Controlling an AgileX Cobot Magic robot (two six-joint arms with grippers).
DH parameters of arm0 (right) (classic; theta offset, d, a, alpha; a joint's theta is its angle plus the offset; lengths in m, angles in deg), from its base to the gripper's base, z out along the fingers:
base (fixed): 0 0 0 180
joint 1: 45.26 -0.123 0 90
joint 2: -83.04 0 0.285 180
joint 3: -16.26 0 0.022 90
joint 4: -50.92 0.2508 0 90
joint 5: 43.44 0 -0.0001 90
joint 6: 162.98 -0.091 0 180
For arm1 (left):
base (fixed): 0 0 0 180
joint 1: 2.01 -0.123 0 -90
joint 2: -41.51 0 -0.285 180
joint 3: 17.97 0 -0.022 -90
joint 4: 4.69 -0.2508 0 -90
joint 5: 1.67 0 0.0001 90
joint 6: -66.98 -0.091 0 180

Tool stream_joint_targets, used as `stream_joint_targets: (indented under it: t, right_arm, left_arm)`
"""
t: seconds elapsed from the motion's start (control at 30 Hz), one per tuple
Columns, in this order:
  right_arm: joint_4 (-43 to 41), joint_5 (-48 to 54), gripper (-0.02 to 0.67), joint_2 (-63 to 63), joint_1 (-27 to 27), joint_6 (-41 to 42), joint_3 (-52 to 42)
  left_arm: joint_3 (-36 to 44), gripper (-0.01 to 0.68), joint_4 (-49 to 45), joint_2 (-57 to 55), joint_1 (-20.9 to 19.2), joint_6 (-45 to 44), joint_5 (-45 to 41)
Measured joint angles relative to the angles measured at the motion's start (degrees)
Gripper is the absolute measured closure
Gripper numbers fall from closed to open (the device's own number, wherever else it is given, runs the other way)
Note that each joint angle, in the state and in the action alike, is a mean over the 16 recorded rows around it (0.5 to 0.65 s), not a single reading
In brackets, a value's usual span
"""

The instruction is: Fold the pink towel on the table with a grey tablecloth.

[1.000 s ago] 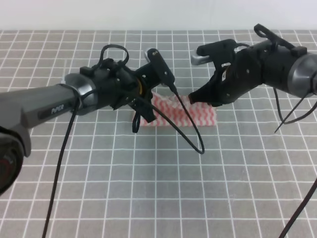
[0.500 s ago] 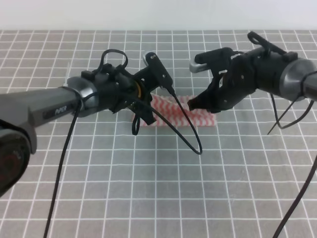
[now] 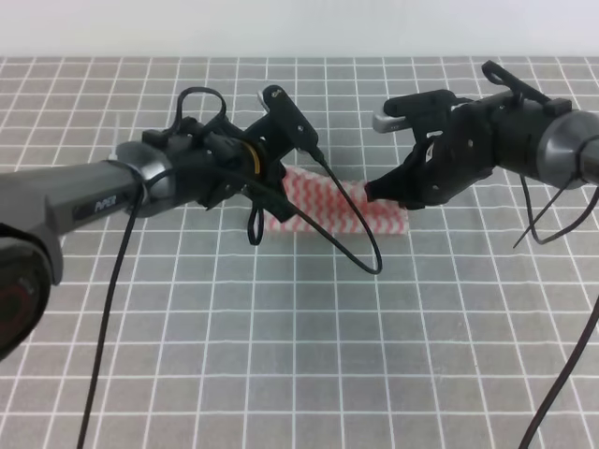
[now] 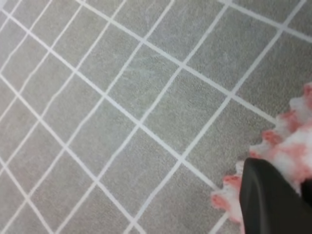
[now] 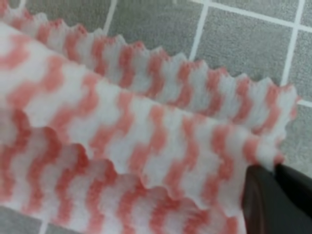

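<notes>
Folded pink towel [image 3: 342, 208] lies long axis left-right; left pincer [image 3: 265, 201] and right pincer [image 3: 382, 192] each pinch an end

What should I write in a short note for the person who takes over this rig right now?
Left gripper: low at the left end of the pink-and-white zigzag-striped cloth towel; its dark fingers sit against the towel's edge, grip state unclear.
Right gripper: at the towel's right part; the wrist view shows a finger at a corner, grip also unclear.
Towel: lies on the grey white-gridded tablecloth as a narrow band; the right wrist view shows overlapping layers, so one fold seems done.
Left: check both grips, then fold again if needed and flatten.
</notes>
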Motion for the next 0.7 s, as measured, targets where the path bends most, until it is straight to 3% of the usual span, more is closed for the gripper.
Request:
stream_joint_targets:
  t: [0.4,0.53,0.7]
  right_arm:
    - [0.69,-1.96,0.418,-0.05,0.39,0.03,0.01]
    - [0.64,-2.69,0.373,-0.05,0.67,0.03,0.01]
    - [0.55,-3.65,0.372,-0.12,1.07,0.03,-0.01]
  left_arm:
    - [-0.01,0.456,0.99,-1.03,-0.1,0.03,-0.45]
    - [-0.02,0.386,0.98,-1.0,-0.38,0.15,0.36]
    - [-0.04,0.336,0.9,-1.44,-1.13,0.39,1.85]
